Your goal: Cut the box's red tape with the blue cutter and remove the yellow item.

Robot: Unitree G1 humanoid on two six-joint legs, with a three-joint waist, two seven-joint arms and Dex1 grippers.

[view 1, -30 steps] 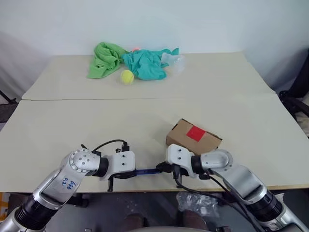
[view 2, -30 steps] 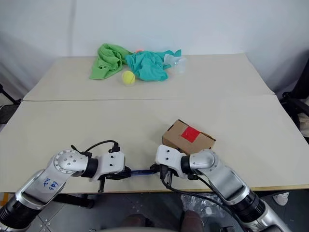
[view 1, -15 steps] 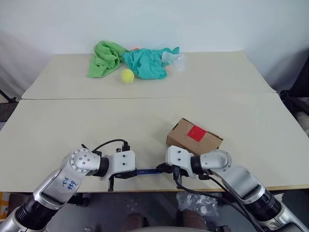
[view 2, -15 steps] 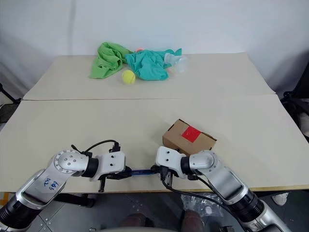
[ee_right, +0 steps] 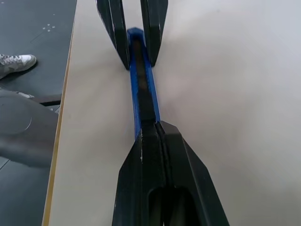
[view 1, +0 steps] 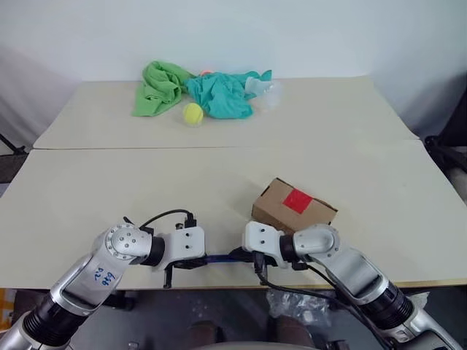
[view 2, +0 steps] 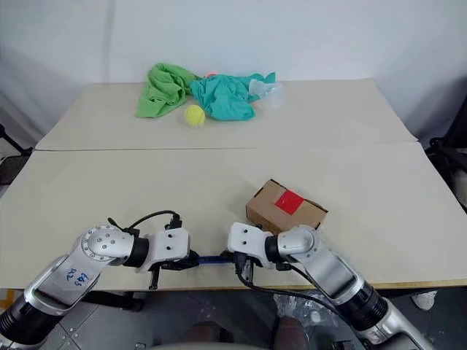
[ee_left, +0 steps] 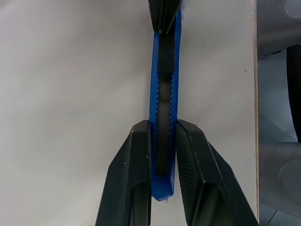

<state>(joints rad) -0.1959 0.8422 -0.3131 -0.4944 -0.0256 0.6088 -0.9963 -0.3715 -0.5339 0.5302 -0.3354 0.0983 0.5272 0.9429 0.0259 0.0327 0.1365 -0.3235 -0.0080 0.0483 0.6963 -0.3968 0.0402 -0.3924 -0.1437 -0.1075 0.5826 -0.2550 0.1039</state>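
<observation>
Tape (view 1: 296, 200) on the box (view 1: 281, 206) is uncut, nothing yellow out yet; left pincer (ee_left: 162, 141) clamps one end of the blue cutter (ee_left: 163, 89), right pincer (ee_right: 149, 129) pinches the other, above the tabletop (view 1: 109, 182) edge

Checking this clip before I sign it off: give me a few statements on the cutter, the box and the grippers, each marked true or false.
1. Both grippers grip the blue cutter, one at each end. True: the left gripper clamps one end, the right gripper the other.
2. The red tape has been peeled off the box. False: it sits on the box's closed top.
3. The cutter is held beside the box, near the table's front edge. True.
4. The tennis ball lies inside the box. False: it lies at the far end of the table, by the green cloth.
5. The cutter touches the tape. False: they are apart.
</observation>
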